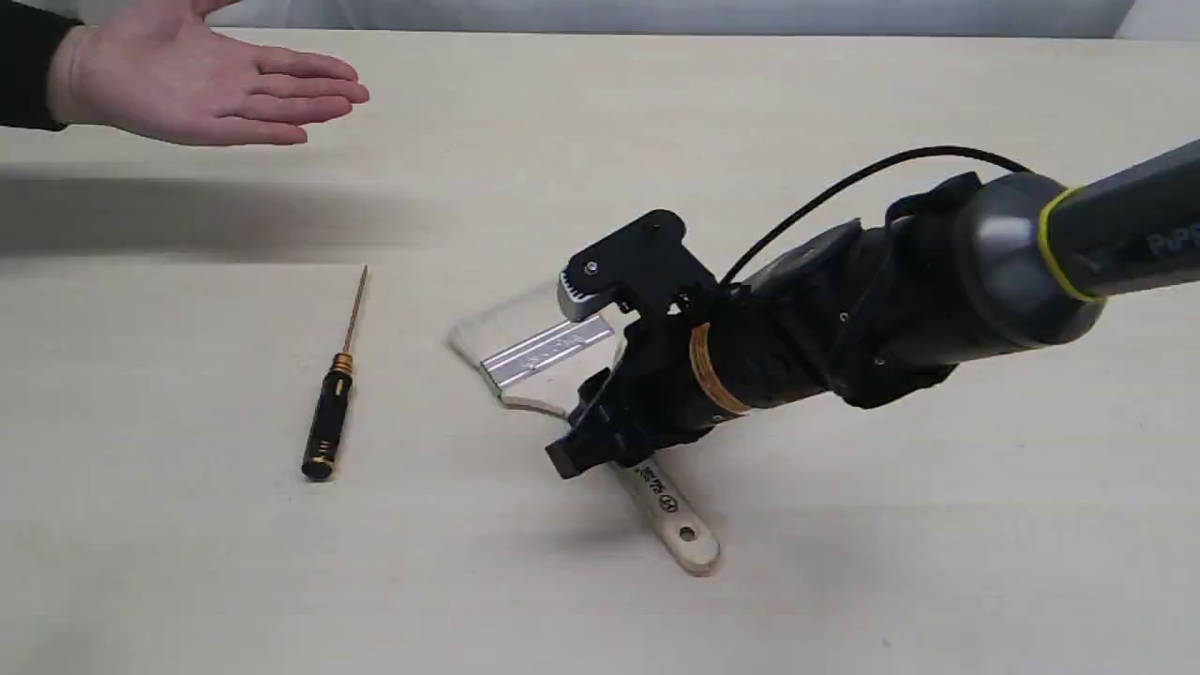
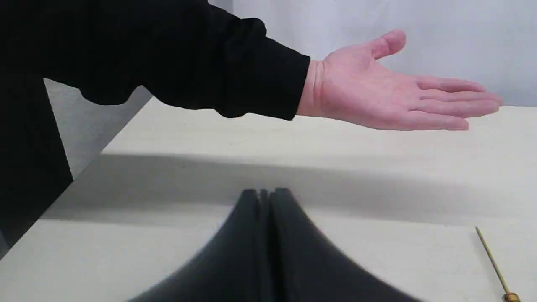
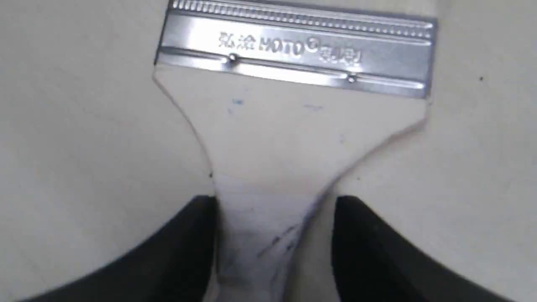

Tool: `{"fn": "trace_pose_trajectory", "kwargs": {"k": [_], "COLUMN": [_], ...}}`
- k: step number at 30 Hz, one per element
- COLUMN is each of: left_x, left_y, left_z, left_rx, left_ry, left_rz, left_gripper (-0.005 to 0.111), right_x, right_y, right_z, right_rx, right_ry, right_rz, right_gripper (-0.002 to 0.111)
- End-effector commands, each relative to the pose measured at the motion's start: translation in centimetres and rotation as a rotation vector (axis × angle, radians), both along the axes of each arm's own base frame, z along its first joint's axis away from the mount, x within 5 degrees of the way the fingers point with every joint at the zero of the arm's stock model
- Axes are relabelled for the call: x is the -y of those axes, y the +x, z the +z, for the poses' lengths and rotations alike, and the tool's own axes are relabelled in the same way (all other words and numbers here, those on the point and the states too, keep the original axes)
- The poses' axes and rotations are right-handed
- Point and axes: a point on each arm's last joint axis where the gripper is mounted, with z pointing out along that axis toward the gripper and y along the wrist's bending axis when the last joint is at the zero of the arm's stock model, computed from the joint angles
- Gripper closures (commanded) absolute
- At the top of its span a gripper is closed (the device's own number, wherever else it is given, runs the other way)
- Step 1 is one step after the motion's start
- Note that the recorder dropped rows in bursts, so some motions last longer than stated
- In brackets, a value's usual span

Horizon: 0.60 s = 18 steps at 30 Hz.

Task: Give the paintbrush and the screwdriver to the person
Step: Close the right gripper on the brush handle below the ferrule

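The right arm [image 1: 937, 291] reaches in low from the right and slopes down to the middle of the worktop [image 1: 937, 562]. Its wrist is rolled so that one finger sits above the other in the exterior view. The right fingers [image 1: 628, 262] are apart and straddle the paintbrush [image 1: 548, 352] at the narrow neck of its wooden handle, just behind the metal band. In the right wrist view one finger lies against the handle's edge, and a sliver of worktop shows beside the other. The paintbrush lies flat, with its bristles towards the far left and the holed handle end towards the near side. The screwdriver [image 1: 333, 394] lies flat well apart to its left, shaft pointing away. The left fingers [image 2: 247, 226] are pressed together with nothing between them. The person's hand [image 1: 206, 84] is held open, palm up, above the far left corner.
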Motion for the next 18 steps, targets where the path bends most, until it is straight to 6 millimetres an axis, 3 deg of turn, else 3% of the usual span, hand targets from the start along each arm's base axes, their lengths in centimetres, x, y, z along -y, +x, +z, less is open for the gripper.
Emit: {"fn": "trace_pose_trajectory", "kwargs": {"k": [1, 9, 18], "left_x": [0.1, 0.1, 0.1], "left_y": [0.0, 0.0, 0.0], "left_z": [0.0, 0.0, 0.0], "left_rx": [0.012, 0.012, 0.012], "left_ry": [-0.001, -0.001, -0.005], "left_rz": [-0.009, -0.009, -0.009], "left_gripper": [0.107, 0.107, 0.107], "right_x": [-0.1, -1.6, -1.5], "right_y": [-0.3, -1.4, -1.4], "right_z": [-0.5, -1.4, -2.0], "right_rx": [-0.017, 0.024, 0.016], "right_ry": [-0.006, -0.076, -0.093], "right_rz": [0.035, 0.049, -0.011], "right_gripper": [0.063, 0.063, 0.065]}}
